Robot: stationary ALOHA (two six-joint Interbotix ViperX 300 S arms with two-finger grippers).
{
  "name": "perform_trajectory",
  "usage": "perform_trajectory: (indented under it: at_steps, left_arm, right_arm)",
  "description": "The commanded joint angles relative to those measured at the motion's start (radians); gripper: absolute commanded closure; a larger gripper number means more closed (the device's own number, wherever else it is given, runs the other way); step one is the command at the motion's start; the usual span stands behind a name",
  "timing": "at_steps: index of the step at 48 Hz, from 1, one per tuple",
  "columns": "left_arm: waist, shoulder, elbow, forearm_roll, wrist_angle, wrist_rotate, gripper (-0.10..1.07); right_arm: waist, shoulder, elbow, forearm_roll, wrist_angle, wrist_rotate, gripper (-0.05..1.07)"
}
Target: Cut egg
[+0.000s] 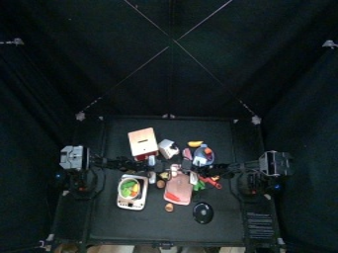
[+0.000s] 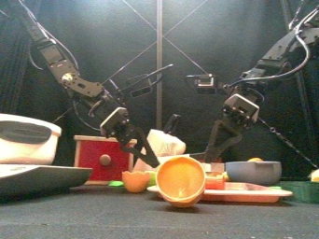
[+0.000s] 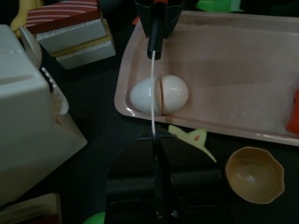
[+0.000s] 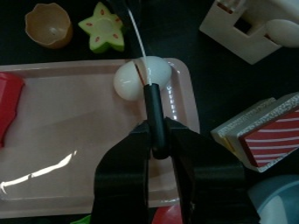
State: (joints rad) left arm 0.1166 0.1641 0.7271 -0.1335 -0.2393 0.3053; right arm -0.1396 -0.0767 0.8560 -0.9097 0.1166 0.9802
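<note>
Egg [image 4: 142, 75] under knife blade [image 4: 139, 35] on pink tray [image 4: 70, 122], hidden frontally.

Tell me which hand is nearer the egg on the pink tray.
Right. The right hand holds a knife whose blade crosses the egg. The left hand is a bit farther, beyond the pink tray.

A knife blade [image 3: 156, 105] crosses the egg [image 3: 159, 92] on the pink tray [image 3: 233, 79].
</note>
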Motion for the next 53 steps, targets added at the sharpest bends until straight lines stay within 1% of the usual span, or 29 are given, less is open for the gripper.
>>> perform_trajectory:
  at_steps: [1,10,18,28,35,45,53]
  left_arm:
    - [-0.002,-0.012,-0.017,0.0,0.035,-0.002,0.69]
    - [-0.002,-0.018,-0.052,0.026,0.133,-0.002,0.75]
    - [0.0,-0.021,-0.072,0.032,0.175,0.002,0.76]
    - [0.002,-0.037,-0.071,0.052,0.178,0.002,0.76]
    - [0.005,-0.06,-0.069,0.084,0.176,0.002,0.76]
    - [0.005,-0.078,-0.057,0.089,0.176,0.002,0.76]
    - [0.006,-0.089,-0.046,0.083,0.135,0.0,0.76]
  right_arm:
    - [-0.014,-0.018,-0.008,0.003,0.003,0.005,0.55]
    - [-0.015,-0.023,-0.009,0.005,0.009,0.005,0.55]
    - [-0.02,-0.023,-0.009,0.008,0.011,0.005,0.55]
    - [-0.02,-0.037,-0.002,0.023,0.009,0.005,0.55]
    - [-0.018,-0.037,-0.002,0.028,0.002,0.005,0.55]
    - [-0.018,-0.037,-0.005,0.028,-0.002,0.006,0.55]
    - [-0.014,-0.043,-0.008,0.037,0.0,0.005,0.55]
